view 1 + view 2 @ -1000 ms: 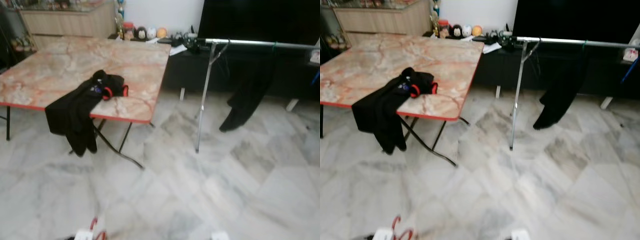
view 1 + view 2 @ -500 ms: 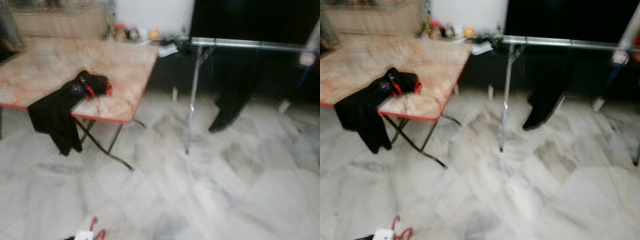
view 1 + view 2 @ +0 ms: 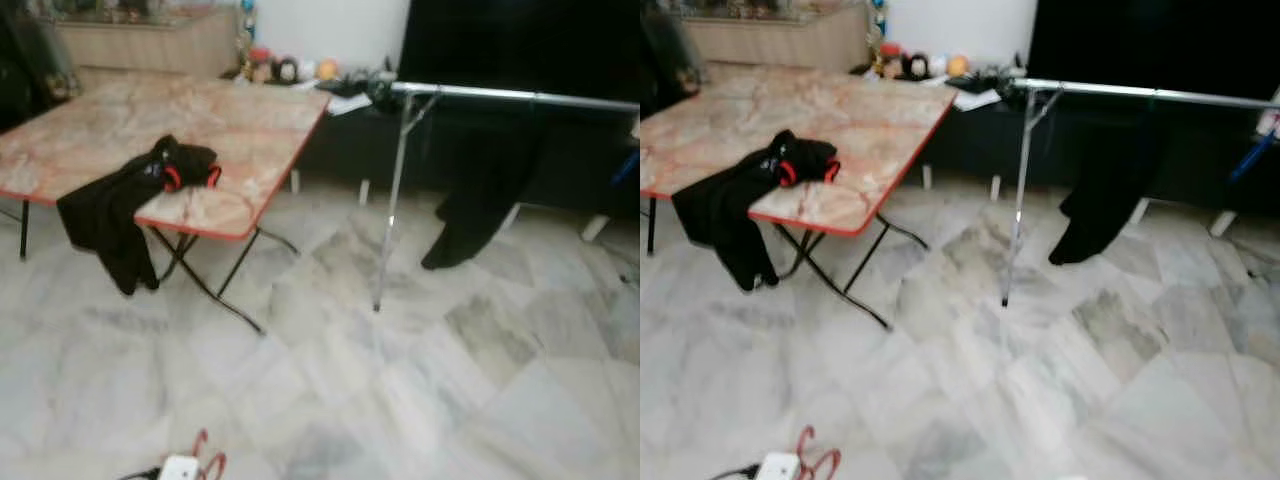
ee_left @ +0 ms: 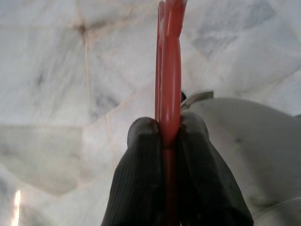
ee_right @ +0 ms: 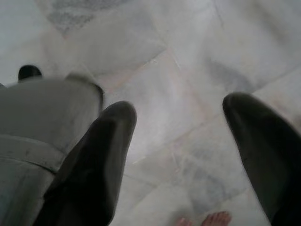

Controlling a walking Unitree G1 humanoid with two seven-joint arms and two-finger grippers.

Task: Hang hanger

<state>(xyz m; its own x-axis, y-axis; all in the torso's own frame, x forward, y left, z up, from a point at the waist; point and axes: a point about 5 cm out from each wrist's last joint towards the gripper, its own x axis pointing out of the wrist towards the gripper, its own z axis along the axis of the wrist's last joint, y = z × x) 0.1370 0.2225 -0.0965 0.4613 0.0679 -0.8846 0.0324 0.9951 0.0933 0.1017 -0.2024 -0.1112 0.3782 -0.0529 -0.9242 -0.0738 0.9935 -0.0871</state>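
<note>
My left gripper (image 4: pixel 170 137) is shut on a red plastic hanger (image 4: pixel 170 70), whose thin edge rises from between the two black fingers (image 4: pixel 143 169). The eye views show the same hanger (image 3: pixel 207 458) low at the bottom left, above the marble floor. A silver clothes rail (image 3: pixel 500 94) on a thin metal leg (image 3: pixel 388 220) stands ahead to the right, with a black garment (image 3: pixel 480 200) hanging from it. My right gripper (image 5: pixel 181 122) is open over the floor with nothing between its fingers.
A marble-topped folding table (image 3: pixel 250 130) stands at the left with a black and red jacket (image 3: pixel 125 205) draped over its front edge. A dark low cabinet (image 3: pixel 340 140) runs behind the rail. A person's bare toes (image 5: pixel 209 219) are near my right gripper.
The camera has swung and steadied, so table and rail shifted in the picture but some blur remains. The red hanger stays low at the bottom left.
</note>
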